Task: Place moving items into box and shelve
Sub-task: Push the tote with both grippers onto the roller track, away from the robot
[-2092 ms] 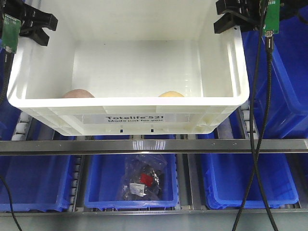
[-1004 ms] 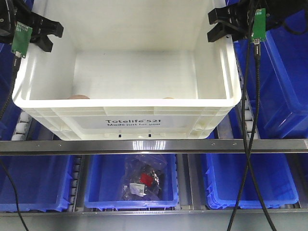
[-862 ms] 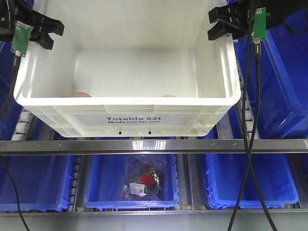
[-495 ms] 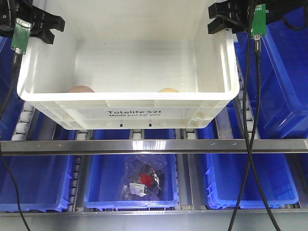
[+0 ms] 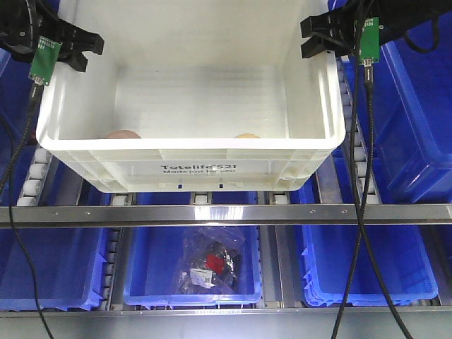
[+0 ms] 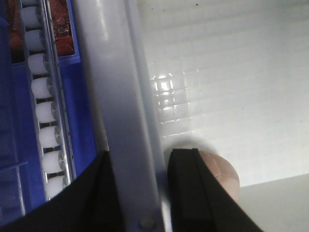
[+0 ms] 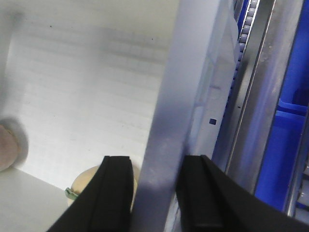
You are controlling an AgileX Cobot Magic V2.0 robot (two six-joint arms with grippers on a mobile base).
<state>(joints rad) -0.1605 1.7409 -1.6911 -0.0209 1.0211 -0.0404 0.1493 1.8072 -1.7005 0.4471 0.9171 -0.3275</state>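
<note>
Box [image 5: 191, 152] hung just above the shelf rollers [image 5: 34, 173] in the front view, long axis running side to side, with the left gripper [image 5: 76, 51] on its left wall and the right gripper [image 5: 321, 37] on its right wall, equally near. Both toys lay inside against the front wall. From the left wrist, the fingers [image 6: 186, 188] straddled the wall, closed on it, the pink toy [image 6: 224, 174] just beyond. From the right wrist, the fingers [image 7: 115, 193] likewise clamped the wall, the yellow toy [image 7: 89, 181] beside them. Any push deeper would likely run away from the camera.
</note>
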